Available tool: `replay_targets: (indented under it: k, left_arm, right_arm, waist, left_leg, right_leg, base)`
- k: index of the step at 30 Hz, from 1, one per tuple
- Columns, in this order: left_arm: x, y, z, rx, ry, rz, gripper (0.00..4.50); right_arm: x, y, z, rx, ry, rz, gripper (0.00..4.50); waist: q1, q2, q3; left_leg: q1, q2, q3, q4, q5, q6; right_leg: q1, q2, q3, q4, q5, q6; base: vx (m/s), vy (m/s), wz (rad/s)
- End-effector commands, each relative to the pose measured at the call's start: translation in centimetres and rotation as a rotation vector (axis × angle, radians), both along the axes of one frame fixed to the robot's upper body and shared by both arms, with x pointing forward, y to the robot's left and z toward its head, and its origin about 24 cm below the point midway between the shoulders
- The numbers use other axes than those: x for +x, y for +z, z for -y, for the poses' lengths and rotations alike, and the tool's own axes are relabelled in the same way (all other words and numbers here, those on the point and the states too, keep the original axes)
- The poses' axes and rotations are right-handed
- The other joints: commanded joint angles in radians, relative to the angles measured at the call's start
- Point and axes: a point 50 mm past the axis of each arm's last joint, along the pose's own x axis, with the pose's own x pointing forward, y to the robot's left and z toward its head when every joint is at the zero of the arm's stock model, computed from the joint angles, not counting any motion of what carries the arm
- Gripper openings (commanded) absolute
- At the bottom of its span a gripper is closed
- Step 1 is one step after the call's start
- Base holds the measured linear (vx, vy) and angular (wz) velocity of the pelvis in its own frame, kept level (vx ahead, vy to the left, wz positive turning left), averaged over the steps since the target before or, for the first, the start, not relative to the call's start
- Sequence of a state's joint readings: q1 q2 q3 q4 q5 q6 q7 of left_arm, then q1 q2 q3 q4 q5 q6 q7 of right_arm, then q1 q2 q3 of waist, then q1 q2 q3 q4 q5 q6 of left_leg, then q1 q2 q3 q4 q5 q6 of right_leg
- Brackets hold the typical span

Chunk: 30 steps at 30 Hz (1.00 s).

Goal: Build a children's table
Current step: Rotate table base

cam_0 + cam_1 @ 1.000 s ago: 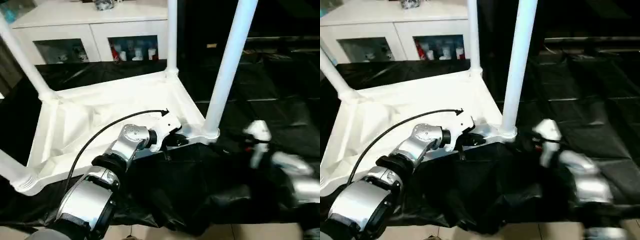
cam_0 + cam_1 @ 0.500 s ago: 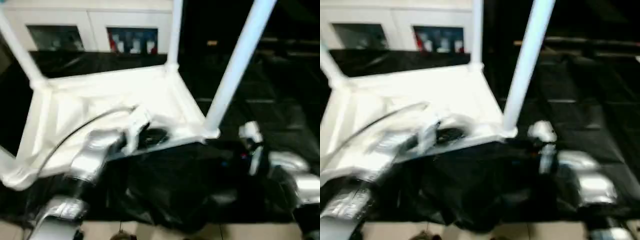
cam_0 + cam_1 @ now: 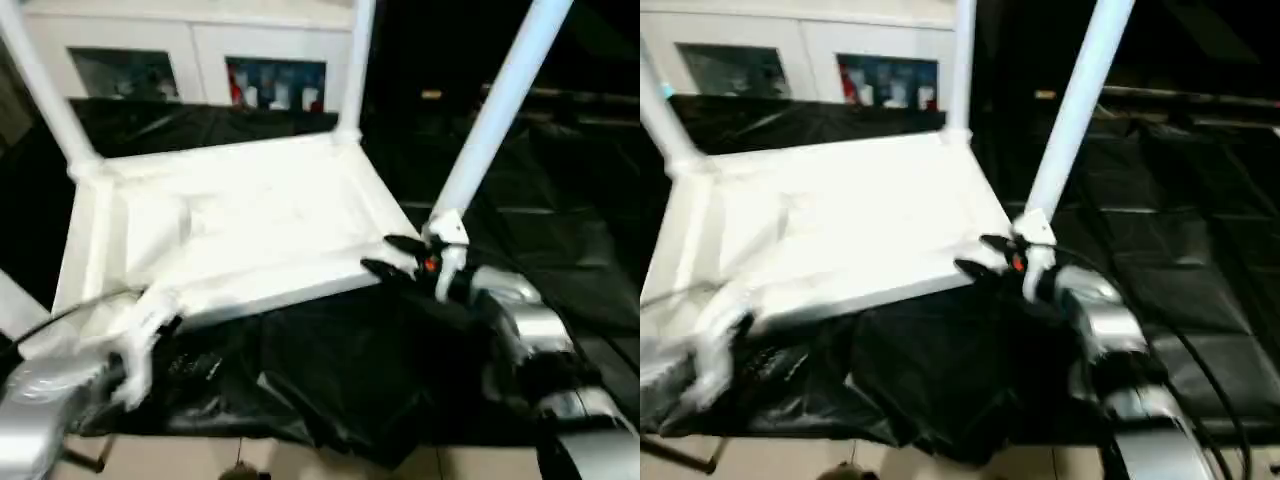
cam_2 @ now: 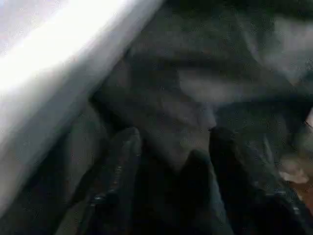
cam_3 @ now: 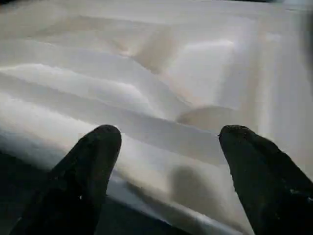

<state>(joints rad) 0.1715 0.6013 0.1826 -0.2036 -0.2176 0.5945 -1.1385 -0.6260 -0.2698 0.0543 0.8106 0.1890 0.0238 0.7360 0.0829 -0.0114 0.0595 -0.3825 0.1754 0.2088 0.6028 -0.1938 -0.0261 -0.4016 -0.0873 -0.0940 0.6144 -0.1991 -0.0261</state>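
Tabletop rim lies between the right claw's wide-spread fingers; left claw empty, parted.

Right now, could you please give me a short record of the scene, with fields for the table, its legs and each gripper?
tabletop: white tabletop lies upside down on black sheeting
legs: four white legs stand in corner sockets, the nearest right leg among them
right gripper: right gripper open at the tabletop's near right corner, holding nothing
left gripper: left gripper over the black sheeting beside the tabletop's near edge, holding nothing
background: white cabinet with glass doors
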Motion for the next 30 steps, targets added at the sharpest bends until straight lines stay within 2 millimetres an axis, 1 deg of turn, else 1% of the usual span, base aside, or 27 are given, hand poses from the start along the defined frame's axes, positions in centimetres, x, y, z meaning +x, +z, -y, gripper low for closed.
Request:
replay_targets:
  k: [1, 2, 4, 5, 6, 7, 8, 9, 10, 11, 12, 13, 14, 15, 16, 17, 18, 19, 21, 23, 24, 25, 26, 27, 28, 29, 30]
  left_arm:
    - [-0.9, 0.7, -1.3, 0.036, 0.031, -0.020, 2.88]
    - [-2.0, 0.6, -2.1, 0.065, 0.058, -0.047, 3.00]
    - [-2.4, 0.6, -2.4, 0.074, 0.066, -0.054, 3.23]
    - [-3.3, 0.5, -2.9, 0.089, 0.079, -0.080, 3.33]
    - [-3.3, 0.5, -2.9, 0.089, 0.079, -0.080, 3.45]
    - [-4.8, 0.4, -3.5, 0.099, 0.096, -0.129, 3.45]
    - [-5.1, 0.4, -3.6, 0.099, 0.098, -0.138, 3.56]
    - [-6.2, 0.5, -3.9, 0.093, 0.112, -0.175, 3.69]
    - [-6.7, 0.6, -4.0, 0.082, 0.122, -0.190, 3.69]
    - [-7.3, 0.6, -4.2, 0.071, 0.133, -0.204, 3.89]
    - [-7.9, 0.8, -4.8, 0.062, 0.157, -0.211, 3.89]
    - [-8.0, 0.9, -5.0, 0.060, 0.163, -0.212, 3.97]
    - [-8.3, 1.0, -5.3, 0.058, 0.174, -0.213, 4.04]
    - [-8.6, 1.3, -6.1, 0.059, 0.190, -0.195, 4.15]
    - [-8.6, 1.3, -6.1, 0.059, 0.190, -0.195, 4.15]
    - [-8.9, 1.9, -7.2, 0.050, 0.207, -0.154, 4.31]
    - [-8.9, 1.9, -7.2, 0.050, 0.207, -0.154, 4.34]
    - [-8.8, 2.5, -7.8, 0.023, 0.220, -0.121, 4.38]
    - [-8.5, 3.6, -8.8, -0.028, 0.254, -0.052, 4.44]
    - [-8.4, 4.3, -9.6, -0.049, 0.286, -0.010, 4.44]
    - [-8.4, 4.5, -10.2, -0.051, 0.306, 0.005, 4.44]
    - [-8.7, 4.8, -11.3, -0.050, 0.340, 0.014, 4.44]
    - [-8.7, 4.8, -11.3, -0.050, 0.340, 0.014, 4.44]
    - [-8.9, 5.0, -12.0, -0.043, 0.355, 0.016, 4.44]
    - [-9.0, 5.0, -12.3, -0.038, 0.361, 0.015, 4.44]
    - [-9.3, 5.3, -13.2, -0.028, 0.378, 0.018, 4.44]
    - [-9.3, 5.6, -13.7, -0.033, 0.386, 0.038, 4.44]
  right_arm:
    - [0.9, 0.1, 1.1, -0.074, -0.134, 0.033, 3.67]
    - [1.4, 0.2, 1.4, -0.109, -0.199, 0.052, 3.67]
    - [1.5, 0.2, 1.6, -0.118, -0.220, 0.059, 3.67]
    - [1.7, 0.3, 1.7, -0.105, -0.268, 0.063, 3.67]
    - [1.7, 0.3, 1.7, -0.105, -0.268, 0.063, 3.67]
    - [2.0, 0.5, 1.8, -0.084, -0.314, 0.067, 3.67]
    - [2.1, 0.5, 1.8, -0.081, -0.318, 0.068, 3.67]
    - [2.2, 0.5, 1.6, -0.073, -0.326, 0.076, 3.67]
    - [2.3, 0.6, 1.4, -0.068, -0.320, 0.082, 3.67]
    - [2.3, 0.7, 1.2, -0.063, -0.313, 0.087, 3.67]
    - [2.3, 0.6, 0.9, -0.056, -0.298, 0.092, 3.67]
    - [2.3, 0.6, 0.8, -0.054, -0.292, 0.094, 3.67]
    - [2.3, 0.6, 0.7, -0.050, -0.284, 0.097, 3.67]
    - [2.2, 0.6, 0.4, -0.046, -0.260, 0.102, 3.67]
    - [2.2, 0.6, 0.4, -0.046, -0.260, 0.102, 3.67]
    - [1.9, 0.5, 0.1, -0.045, -0.216, 0.114, 3.67]
    - [1.9, 0.5, 0.1, -0.045, -0.216, 0.114, 3.67]
    - [1.8, 0.4, 0.1, -0.046, -0.198, 0.121, 3.67]
    - [1.4, 0.3, 0.3, -0.037, -0.183, 0.129, 3.67]
    - [1.2, 0.1, 0.5, -0.018, -0.174, 0.133, 3.67]
    - [1.0, 0.1, 0.6, -0.004, -0.167, 0.132, 3.67]
    - [0.6, -0.1, 0.8, 0.020, -0.139, 0.129, 3.67]
    - [0.6, -0.1, 0.8, 0.020, -0.139, 0.129, 3.67]
    - [0.2, -0.2, 0.9, 0.034, -0.112, 0.124, 3.67]
    - [0.0, -0.3, 0.9, 0.039, -0.099, 0.120, 3.67]
    - [-0.5, -0.6, 1.0, 0.051, -0.061, 0.111, 3.67]
    - [-0.9, -0.8, 1.2, 0.056, -0.038, 0.102, 3.67]
  waist:
    - [-0.010, 0.013, -0.055]
    - [-0.012, 0.012, -0.052]
    - [-0.007, 0.012, -0.052]
    - [-0.008, 0.012, -0.051]
    - [-0.011, 0.013, -0.053]
    - [-0.010, 0.014, -0.053]
    - [-0.016, 0.010, -0.053]
    - [-0.022, 0.008, -0.052]
    - [-0.025, 0.006, -0.052]
    - [-0.028, 0.008, -0.050]
    - [-0.029, 0.007, -0.049]
    - [-0.029, 0.003, -0.047]
    - [-0.030, 0.005, -0.046]
    - [-0.032, 0.003, -0.045]
    - [-0.032, 0.005, -0.047]
    - [-0.033, 0.002, -0.046]
    - [-0.033, 0.003, -0.047]
    - [-0.033, 0.005, -0.048]
    - [-0.029, 0.008, -0.049]
    - [-0.025, 0.008, -0.050]
    - [-0.024, 0.006, -0.050]
    - [-0.025, 0.005, -0.050]
    - [-0.023, 0.003, -0.048]
    - [-0.024, 0.003, -0.047]
    - [-0.022, 0.001, -0.045]
    - [-0.021, 0.002, -0.044]
    - [-0.021, 0.004, -0.043]
  left_leg:
    - [0.034, 0.068, -0.034, -0.090, -0.253, -0.024]
    - [0.033, 0.069, -0.033, -0.090, -0.257, -0.025]
    - [0.037, 0.069, -0.031, -0.089, -0.260, -0.020]
    - [0.035, 0.070, -0.031, -0.089, -0.266, -0.018]
    - [0.032, 0.069, -0.034, -0.090, -0.264, -0.018]
    - [0.035, 0.070, -0.033, -0.091, -0.266, -0.018]
    - [0.027, 0.071, -0.035, -0.091, -0.263, -0.015]
    - [0.029, 0.071, -0.033, -0.091, -0.272, -0.012]
    - [0.029, 0.070, -0.033, -0.090, -0.273, -0.010]
    - [0.029, 0.069, -0.032, -0.090, -0.287, -0.006]
    - [0.029, 0.069, -0.032, -0.090, -0.294, -0.004]
    - [0.029, 0.068, -0.033, -0.090, -0.307, -0.001]
    - [0.029, 0.068, -0.033, -0.091, -0.315, -0.001]
    - [0.030, 0.068, -0.034, -0.091, -0.320, 0.001]
    - [0.029, 0.069, -0.035, -0.092, -0.319, -0.001]
    - [0.030, 0.068, -0.034, -0.091, -0.319, 0.003]
    - [0.029, 0.068, -0.034, -0.091, -0.317, 0.004]
    - [0.031, 0.070, -0.034, -0.093, -0.311, 0.001]
    - [0.034, 0.071, -0.030, -0.093, -0.298, -0.004]
    - [0.035, 0.072, -0.026, -0.093, -0.285, -0.008]
    - [0.035, 0.072, -0.026, -0.093, -0.290, -0.007]
    - [0.032, 0.071, -0.026, -0.094, -0.303, -0.007]
    - [0.033, 0.071, -0.026, -0.094, -0.321, -0.002]
    - [0.033, 0.071, -0.028, -0.095, -0.330, -0.002]
    - [0.035, 0.074, -0.030, -0.098, -0.351, -0.008]
    - [0.038, 0.074, -0.031, -0.099, -0.374, -0.014]
    - [0.039, 0.073, -0.032, -0.099, -0.381, -0.015]
  right_leg:
    - [0.028, -0.072, 0.067, -0.076, -0.263, -0.209]
    - [0.028, -0.072, 0.068, -0.077, -0.258, -0.209]
    - [0.027, -0.070, 0.070, -0.080, -0.248, -0.202]
    - [0.026, -0.071, 0.072, -0.077, -0.244, -0.202]
    - [0.031, -0.071, 0.071, -0.075, -0.238, -0.203]
    - [0.029, -0.068, 0.070, -0.076, -0.228, -0.198]
    - [0.034, -0.071, 0.071, -0.070, -0.214, -0.206]
    - [0.033, -0.070, 0.072, -0.072, -0.221, -0.206]
    - [0.032, -0.070, 0.072, -0.073, -0.222, -0.209]
    - [0.030, -0.067, 0.071, -0.075, -0.241, -0.205]
    - [0.029, -0.066, 0.071, -0.078, -0.252, -0.201]
    - [0.029, -0.068, 0.072, -0.080, -0.279, -0.193]
    - [0.028, -0.068, 0.072, -0.082, -0.297, -0.185]
    - [0.026, -0.067, 0.073, -0.084, -0.304, -0.180]
    - [0.028, -0.066, 0.072, -0.081, -0.300, -0.179]
    - [0.027, -0.065, 0.073, -0.082, -0.293, -0.179]
    - [0.028, -0.065, 0.073, -0.081, -0.290, -0.180]
    - [0.028, -0.063, 0.073, -0.078, -0.272, -0.184]
    - [0.028, -0.059, 0.071, -0.073, -0.232, -0.199]
    - [0.030, -0.054, 0.068, -0.066, -0.168, -0.217]
    - [0.031, -0.053, 0.068, -0.065, -0.167, -0.218]
    - [0.033, -0.055, 0.068, -0.064, -0.177, -0.216]
    - [0.033, -0.057, 0.070, -0.068, -0.202, -0.205]
    - [0.033, -0.058, 0.070, -0.070, -0.221, -0.202]
    - [0.032, -0.060, 0.070, -0.074, -0.262, -0.192]
    - [0.030, -0.061, 0.071, -0.079, -0.300, -0.184]
    - [0.030, -0.061, 0.072, -0.081, -0.314, -0.182]
  base:
    - [0.000, 0.000, 0.00]
    - [0.000, 0.000, 0.00]
    - [0.000, 0.000, 0.00]
    - [0.000, 0.000, 0.00]
    - [0.000, 0.000, 0.00]
    - [0.000, 0.000, 0.00]
    - [0.000, 0.000, 0.00]
    - [0.000, 0.000, 0.00]
    - [0.000, 0.000, 0.00]
    - [0.000, 0.000, 0.00]
    - [0.000, 0.000, 0.00]
    - [0.000, 0.000, 0.00]
    - [0.000, 0.000, 0.00]
    - [0.000, 0.000, 0.00]
    - [0.000, 0.000, 0.00]
    - [0.000, 0.000, 0.00]
    - [0.000, 0.000, 0.00]
    - [0.000, 0.000, 0.00]
    - [0.000, 0.000, 0.00]
    - [0.000, 0.000, 0.00]
    - [0.000, 0.000, 0.00]
    - [0.000, 0.000, 0.00]
    - [0.000, 0.000, 0.00]
    - [0.000, 0.000, 0.00]
    - [0.000, 0.000, 0.00]
    - [0.000, 0.000, 0.00]
    - [0.000, 0.000, 0.00]
